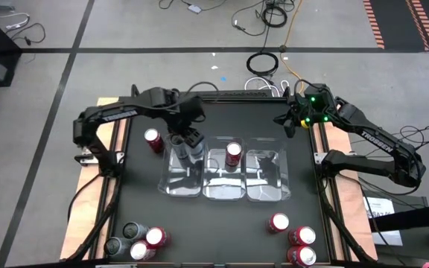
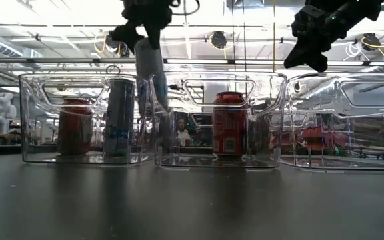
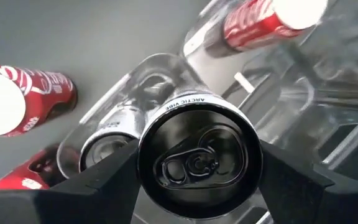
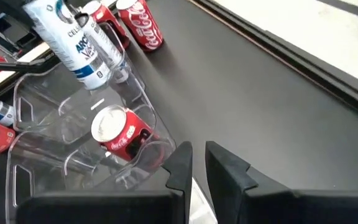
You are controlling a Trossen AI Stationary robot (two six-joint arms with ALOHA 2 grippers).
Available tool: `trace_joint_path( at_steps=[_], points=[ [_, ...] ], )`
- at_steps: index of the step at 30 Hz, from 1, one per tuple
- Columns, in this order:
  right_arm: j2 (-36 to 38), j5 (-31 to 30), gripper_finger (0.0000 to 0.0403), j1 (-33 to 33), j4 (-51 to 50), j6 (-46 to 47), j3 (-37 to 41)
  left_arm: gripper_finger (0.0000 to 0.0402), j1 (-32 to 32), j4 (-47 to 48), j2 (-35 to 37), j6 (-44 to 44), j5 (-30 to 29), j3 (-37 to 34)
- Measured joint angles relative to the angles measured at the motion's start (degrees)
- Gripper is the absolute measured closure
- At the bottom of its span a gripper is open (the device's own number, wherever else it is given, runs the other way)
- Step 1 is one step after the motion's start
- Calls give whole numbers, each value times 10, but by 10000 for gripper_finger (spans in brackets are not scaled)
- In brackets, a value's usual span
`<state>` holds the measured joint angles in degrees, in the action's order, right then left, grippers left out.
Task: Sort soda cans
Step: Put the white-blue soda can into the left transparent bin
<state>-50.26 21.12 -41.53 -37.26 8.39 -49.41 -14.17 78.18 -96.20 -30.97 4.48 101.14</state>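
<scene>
Two cans are binned so far, in the high view: a silver can (image 1: 197,152) in the left tray (image 1: 171,186), a red can (image 1: 233,153) in the middle tray (image 1: 226,195); right tray (image 1: 268,191) holds none. Eight or so wait near the bench's front corners, one red by the left tray

Low view: held can (image 2: 148,67) hangs tilted over the left tray, top up

Left wrist: left pincer (image 3: 199,167) grips it, long axis toward the camera

Right wrist: right pincer (image 4: 197,163) closed, idle at the back right

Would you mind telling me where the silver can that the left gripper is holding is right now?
In the high view, the silver can hangs in the left gripper over the leftmost clear tray, above another silver can already standing inside, left of the red can in the middle tray.
</scene>
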Motion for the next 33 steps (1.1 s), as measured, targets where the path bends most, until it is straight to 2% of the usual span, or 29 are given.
trace_joint_path(
  at_steps=[6, 13, 33],
  points=[
    [0, 0, 367, 0, -8, -1, 0, 121, 2, 8, -16, -2, -12, 0],
    [0, 0, 367, 0, -8, -1, 0, 121, 4, 16, -40, -2, -61, 0],
    [0, 0, 367, 0, -8, -1, 0, 121, 30, -1, -105, -1, -78, 0]
  ],
)
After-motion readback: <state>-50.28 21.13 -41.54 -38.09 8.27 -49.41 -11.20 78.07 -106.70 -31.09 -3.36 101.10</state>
